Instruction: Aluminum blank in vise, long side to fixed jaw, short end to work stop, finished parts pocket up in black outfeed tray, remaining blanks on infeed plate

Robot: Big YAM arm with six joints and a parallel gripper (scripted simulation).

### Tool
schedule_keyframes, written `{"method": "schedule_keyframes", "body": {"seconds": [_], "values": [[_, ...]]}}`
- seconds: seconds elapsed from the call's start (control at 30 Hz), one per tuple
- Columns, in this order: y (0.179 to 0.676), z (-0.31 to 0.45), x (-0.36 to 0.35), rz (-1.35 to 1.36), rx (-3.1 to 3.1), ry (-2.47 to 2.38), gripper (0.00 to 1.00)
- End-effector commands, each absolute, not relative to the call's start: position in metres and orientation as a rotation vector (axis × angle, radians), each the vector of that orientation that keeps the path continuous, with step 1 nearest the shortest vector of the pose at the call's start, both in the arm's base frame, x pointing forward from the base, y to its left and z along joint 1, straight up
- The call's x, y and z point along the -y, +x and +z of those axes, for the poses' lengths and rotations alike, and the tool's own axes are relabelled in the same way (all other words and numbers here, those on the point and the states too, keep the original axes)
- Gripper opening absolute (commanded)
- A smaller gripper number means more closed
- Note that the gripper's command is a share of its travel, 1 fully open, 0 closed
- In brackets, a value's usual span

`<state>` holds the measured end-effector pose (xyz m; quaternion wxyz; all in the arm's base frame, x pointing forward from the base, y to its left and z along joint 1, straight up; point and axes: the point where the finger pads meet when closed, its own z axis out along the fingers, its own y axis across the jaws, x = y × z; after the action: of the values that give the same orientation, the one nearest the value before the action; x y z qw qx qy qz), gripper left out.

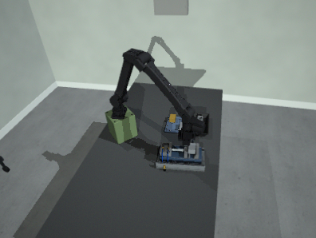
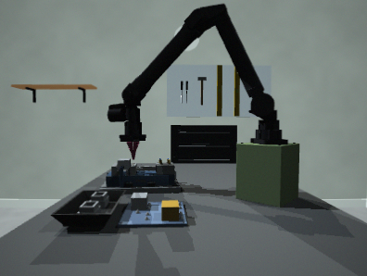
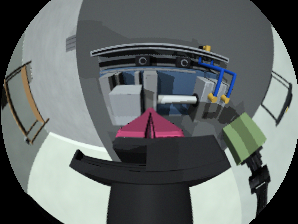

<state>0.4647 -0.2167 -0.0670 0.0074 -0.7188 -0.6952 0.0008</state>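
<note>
Above the vise (image 2: pixel 141 175), closed empty jaws

In the top view the arm (image 1: pixel 171 85) hides most of the black tray (image 1: pixel 206 124); the vise (image 1: pixel 181 156) is too small to read its contents.

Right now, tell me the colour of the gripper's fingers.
Dark pinkish-red fingers, pressed together; the wrist view shows them best.

Table (image 2: pixel 259 232): you see a dark top.
Vise (image 2: pixel 139 178): behind the tray (image 2: pixel 69 218).
Infeed plate (image 2: pixel 153 219): beside the tray.
Pedestal (image 2: pixel 266 173): right of it.
</note>
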Motion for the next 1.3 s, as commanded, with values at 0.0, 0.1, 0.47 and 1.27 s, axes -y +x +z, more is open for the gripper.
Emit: {"method": "schedule_keyframes", "body": {"seconds": [0.0, 0.1, 0.47, 1.27], "values": [[0.4856, -0.0495, 0.2233, -0.025, 2.207, -2.292, 0.00], [0.4859, -0.0493, 0.2234, -0.025, 2.208, -2.292, 0.00], [0.4863, -0.0490, 0.2236, -0.026, 2.208, -2.293, 0.00], [0.4818, -0.0582, 0.2220, -0.010, 2.191, -2.275, 0.00]]}}
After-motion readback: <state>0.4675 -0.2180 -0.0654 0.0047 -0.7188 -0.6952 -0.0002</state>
